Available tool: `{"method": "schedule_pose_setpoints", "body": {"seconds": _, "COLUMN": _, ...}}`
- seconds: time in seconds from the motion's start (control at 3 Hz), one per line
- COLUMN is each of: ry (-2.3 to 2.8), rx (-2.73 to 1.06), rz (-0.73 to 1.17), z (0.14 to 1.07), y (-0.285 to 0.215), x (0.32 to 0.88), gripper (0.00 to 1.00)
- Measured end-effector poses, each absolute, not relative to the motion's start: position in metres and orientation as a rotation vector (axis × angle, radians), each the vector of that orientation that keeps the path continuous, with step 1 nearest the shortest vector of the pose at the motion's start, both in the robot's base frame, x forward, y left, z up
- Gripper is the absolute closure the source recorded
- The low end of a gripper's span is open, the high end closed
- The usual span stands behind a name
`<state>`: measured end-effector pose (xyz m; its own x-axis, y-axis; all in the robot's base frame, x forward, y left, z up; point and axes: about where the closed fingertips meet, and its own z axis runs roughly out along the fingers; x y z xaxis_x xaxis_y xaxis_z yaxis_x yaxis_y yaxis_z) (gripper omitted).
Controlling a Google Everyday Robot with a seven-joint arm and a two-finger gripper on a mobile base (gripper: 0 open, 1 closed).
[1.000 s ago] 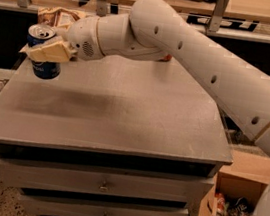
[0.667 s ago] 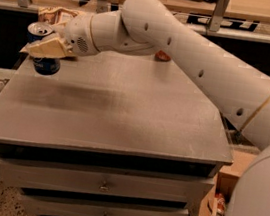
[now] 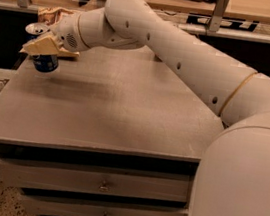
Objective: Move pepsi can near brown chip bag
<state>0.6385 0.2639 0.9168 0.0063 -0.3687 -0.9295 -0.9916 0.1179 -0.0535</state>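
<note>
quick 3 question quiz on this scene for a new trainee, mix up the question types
1. True or false: the gripper is shut on the pepsi can.
2. Where is the brown chip bag?
A) at the table's near right corner
B) at the far left, just behind the can and gripper
C) inside an open drawer
3. Fill in the blank: the front of the grey table, below its top, holds a stack of closed ___.

Key: 1 false. 2 B. 3 drawers.
</note>
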Motion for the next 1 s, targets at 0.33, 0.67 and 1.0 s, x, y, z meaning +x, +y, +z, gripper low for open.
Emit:
{"method": "schedule_pose_setpoints", "body": {"seconds": 0.33, "ry": 1.559, "rx": -1.388, "rz": 0.849, "z": 0.906, "y": 0.271, "x": 0.653, "gripper": 0.17}}
{"method": "schedule_pose_setpoints", "body": {"seconds": 0.67, "ry": 1.607, "rx": -1.362, "rz": 0.819, "z": 0.89, "y": 0.275, "x": 0.662, "gripper": 0.0}}
{"method": "schedule_pose_setpoints", "body": {"seconds": 1.0, "ry": 1.607, "rx": -1.361, "rz": 0.819, "z": 0.89, "y": 0.275, "x": 0.662, "gripper": 0.0}}
